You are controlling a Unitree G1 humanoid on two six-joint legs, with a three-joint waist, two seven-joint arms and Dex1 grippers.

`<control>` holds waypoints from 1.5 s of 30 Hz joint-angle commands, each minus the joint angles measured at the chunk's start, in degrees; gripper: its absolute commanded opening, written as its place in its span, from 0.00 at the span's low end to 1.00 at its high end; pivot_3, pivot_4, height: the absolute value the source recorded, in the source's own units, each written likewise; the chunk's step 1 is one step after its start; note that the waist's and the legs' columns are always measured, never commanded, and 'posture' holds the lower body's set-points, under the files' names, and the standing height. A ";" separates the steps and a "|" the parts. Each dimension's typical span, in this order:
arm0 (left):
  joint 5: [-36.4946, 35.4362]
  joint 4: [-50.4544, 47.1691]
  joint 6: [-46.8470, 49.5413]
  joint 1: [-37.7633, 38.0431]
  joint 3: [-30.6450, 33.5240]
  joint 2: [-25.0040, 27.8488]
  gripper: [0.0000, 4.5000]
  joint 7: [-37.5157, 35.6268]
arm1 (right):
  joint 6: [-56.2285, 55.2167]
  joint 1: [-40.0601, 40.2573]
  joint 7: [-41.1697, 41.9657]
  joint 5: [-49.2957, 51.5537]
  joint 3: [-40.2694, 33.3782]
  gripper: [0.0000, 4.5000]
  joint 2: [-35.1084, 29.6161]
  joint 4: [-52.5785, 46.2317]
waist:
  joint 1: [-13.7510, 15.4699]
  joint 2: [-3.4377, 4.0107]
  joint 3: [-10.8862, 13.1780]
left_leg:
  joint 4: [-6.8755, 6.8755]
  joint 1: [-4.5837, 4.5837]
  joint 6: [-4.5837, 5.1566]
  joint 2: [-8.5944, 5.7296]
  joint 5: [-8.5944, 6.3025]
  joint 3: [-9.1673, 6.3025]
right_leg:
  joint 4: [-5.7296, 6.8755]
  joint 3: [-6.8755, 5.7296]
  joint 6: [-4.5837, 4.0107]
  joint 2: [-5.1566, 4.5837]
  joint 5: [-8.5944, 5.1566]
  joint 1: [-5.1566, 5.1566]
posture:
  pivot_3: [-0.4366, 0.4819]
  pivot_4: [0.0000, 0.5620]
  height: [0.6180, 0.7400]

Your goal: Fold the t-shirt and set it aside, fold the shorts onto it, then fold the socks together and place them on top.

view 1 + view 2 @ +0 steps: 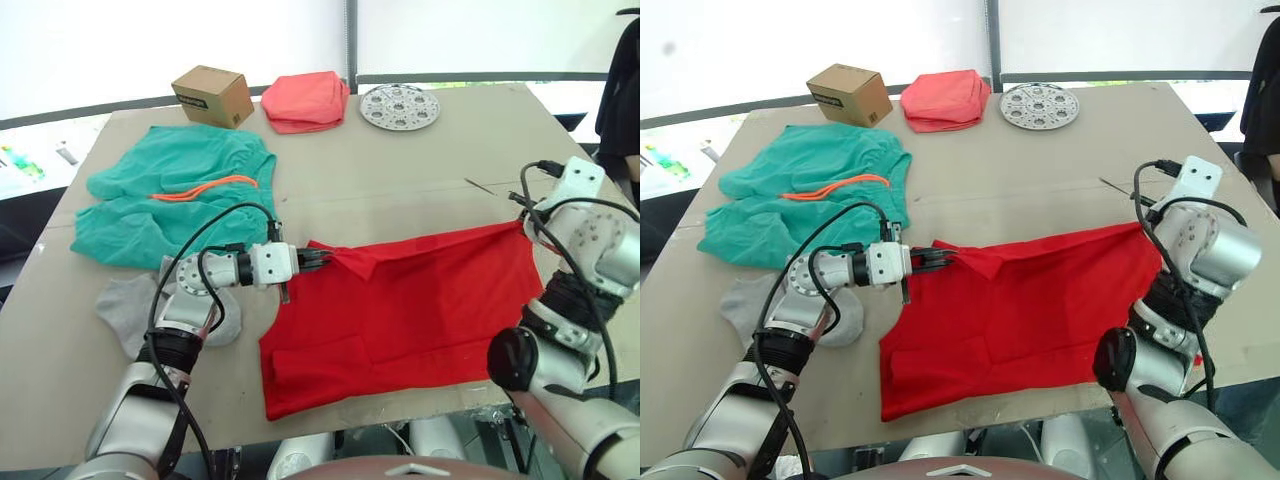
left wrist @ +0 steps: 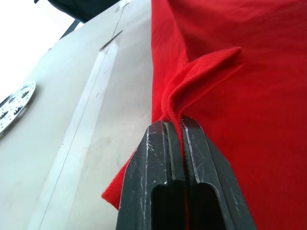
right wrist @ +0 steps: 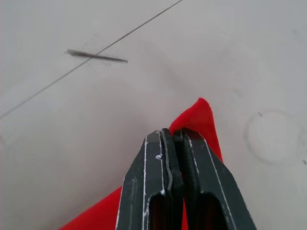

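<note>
Left arm is bent at the elbow and reaches sideways across the table (image 1: pixel 400 170), forearm nearly level, with the left gripper (image 1: pixel 322 259) clamped tight on a bunched fold at the t-shirt (image 1: pixel 420 305)'s upper left edge. In the left wrist view the two black, scuffed fingers (image 2: pixel 153 167) are pressed together with a ridge of red cotton squeezed between them. Right arm is folded up close at the table's right edge, and the right gripper (image 3: pixel 173 136) is pinched shut on a pointed corner of the shirt, lifting it a bit off the surface. The shirt itself is spread flat-ish between the two, near the front edge, smooth knit with a few soft creases. The shorts (image 1: pixel 170 200) lie rumpled at back left, teal with an orange drawstring. The socks (image 1: pixel 135 305), grey and soft, sit under the left arm. At the back: a small cardboard box (image 1: pixel 212 95), a folded salmon cloth (image 1: pixel 305 100) and a round perforated metal disc (image 1: pixel 399 106). Tabletop looks like plain matte board.
</note>
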 commanded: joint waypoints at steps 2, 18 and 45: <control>-0.71 -0.87 -2.30 3.25 0.40 1.44 0.00 -1.65 | -0.97 9.06 4.77 3.50 -0.51 0.02 5.77 -13.84 | -0.53 0.10 -0.02 | -0.04 0.00 0.01 0.00 0.00 0.01 | 0.00 0.03 0.00 0.00 0.00 -0.02 | 0.48 0.27 1.00; -6.96 -5.51 8.41 6.31 2.66 3.92 0.00 -6.09 | -9.39 31.00 31.59 11.56 36.27 0.56 -59.16 -29.23 | -0.70 0.40 0.11 | 0.06 0.00 0.28 -0.12 -0.13 0.07 | -0.28 0.05 0.05 -0.04 -0.02 0.07 | 0.48 0.27 1.00; -4.47 -22.14 17.71 13.22 1.77 0.44 0.00 2.03 | -53.56 25.45 52.76 -16.86 56.75 0.98 -67.94 1.76 | 1.35 0.13 0.10 | 0.14 0.07 0.21 0.37 -0.16 0.20 | -0.47 -0.19 0.01 0.06 0.00 0.27 | 0.48 0.27 1.00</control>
